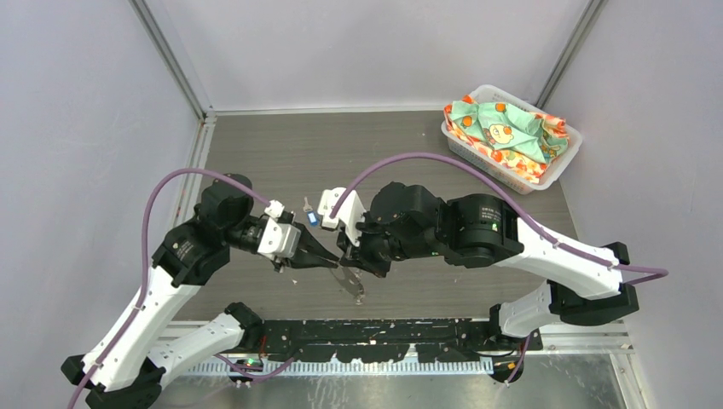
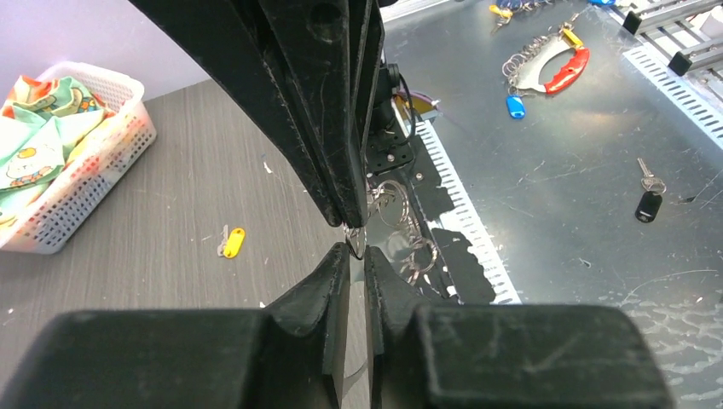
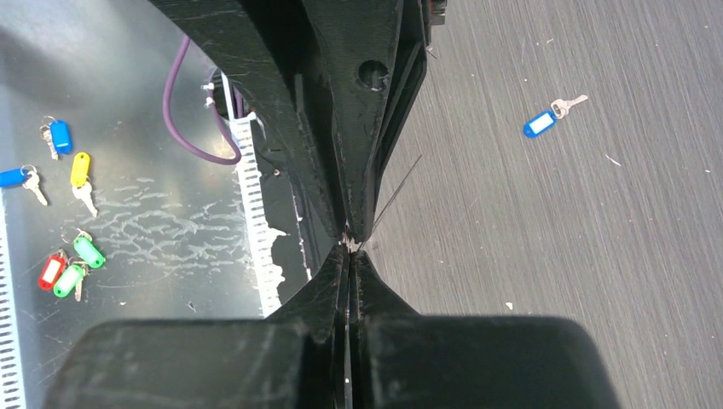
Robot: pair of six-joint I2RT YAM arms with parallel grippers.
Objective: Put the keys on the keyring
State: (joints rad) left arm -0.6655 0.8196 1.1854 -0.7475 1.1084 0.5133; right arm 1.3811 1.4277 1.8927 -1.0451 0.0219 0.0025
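The left end effector [image 1: 334, 262] has its jaws drawn almost together, with only a thin slit between them. I cannot tell whether they are pinching anything. Just past its far side, the blue-headed key [image 1: 312, 218] lies flat on the counter [image 1: 281, 153]. The yellow-headed key [image 2: 233, 242] also lies flat, further off toward the basket [image 1: 564, 160], and neither key is touched.

Tip to tip with the left end effector is the right end effector [image 3: 349, 252], its jaws pressed shut on the top edge of the keyring [image 1: 352, 285]. The keyring hangs below the two tips, clear of the counter.

The keyring looks light, thin and floppy. I would expect it to sag and swing from a single hold, and the smooth metal to slip in a loose pinch. A second hold close beside the first, on the same upper edge, seems the best way to steady it.

The keys look tiny, stiff and nearly weightless, and hard to lift off a flat surface. The plastic head is thicker and probably grippier than the blade, so it seems the better place to take hold.
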